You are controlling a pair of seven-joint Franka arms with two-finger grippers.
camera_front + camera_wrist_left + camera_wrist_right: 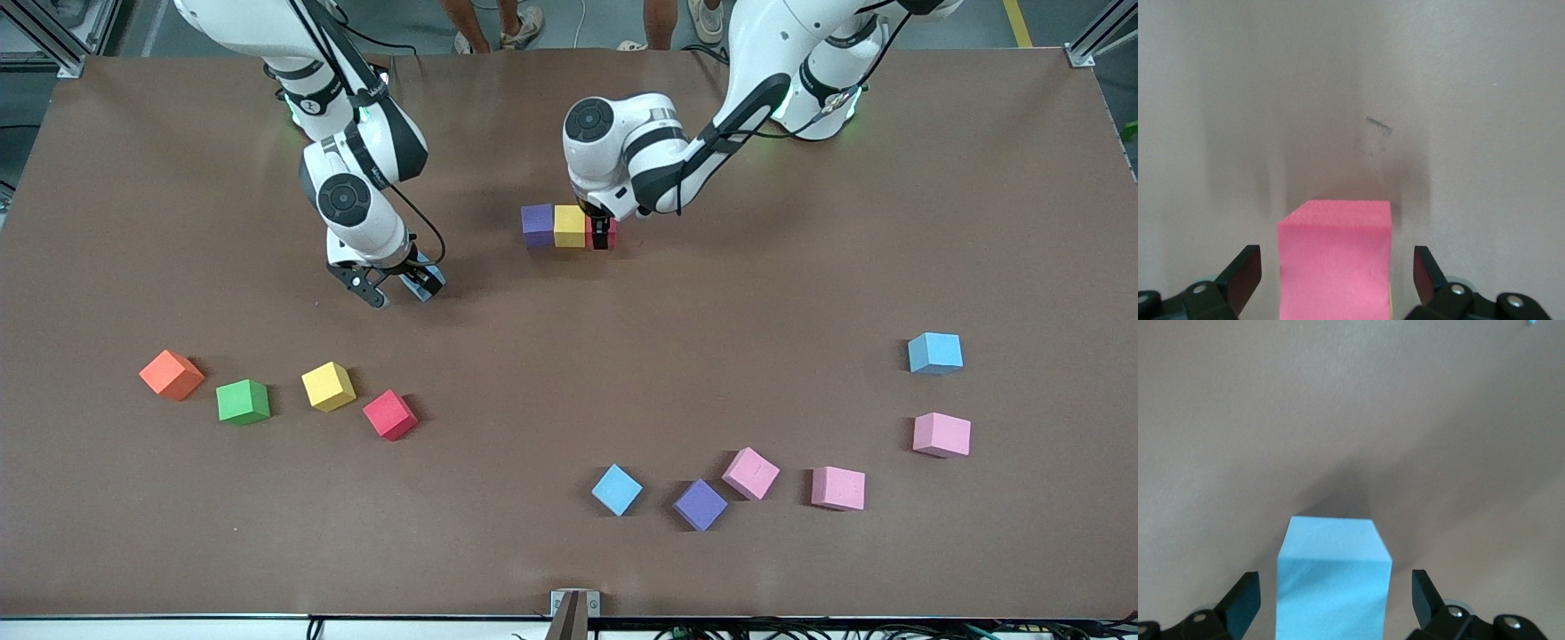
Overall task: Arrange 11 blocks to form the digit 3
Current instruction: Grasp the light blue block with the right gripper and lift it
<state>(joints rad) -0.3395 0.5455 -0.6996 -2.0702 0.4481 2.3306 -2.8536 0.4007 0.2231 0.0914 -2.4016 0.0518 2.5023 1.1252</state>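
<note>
The blocks are small matte foam cubes: judged light, slightly compressible and non-slippery, they should tolerate a firm pinch without damage, and the best hold is across two opposite flat faces, squared to the cube and near mid-height. The digit 3 has only its first bar started: a purple block (537,224), a yellow block (569,226) and a red block (608,233) stand touching in a row near the table's middle, toward the robots' bases. The left gripper (603,233) is down at the red block with its jaws spread wide; the left wrist view shows clear gaps between both fingers (1245,273) and the block's sides, so the block appears released. The right gripper (391,286) is low over the table nearer the right arm's end, jaws likewise wide, straddling a light blue block (1333,577) without touching it. Loose stock lies nearer the front camera: a green block (243,401), a second yellow block (328,386) and a second red block (389,414) toward the right arm's end, beside an orange cube (171,374). Pink, purple and light blue cubes lie toward the left arm's end.
</note>
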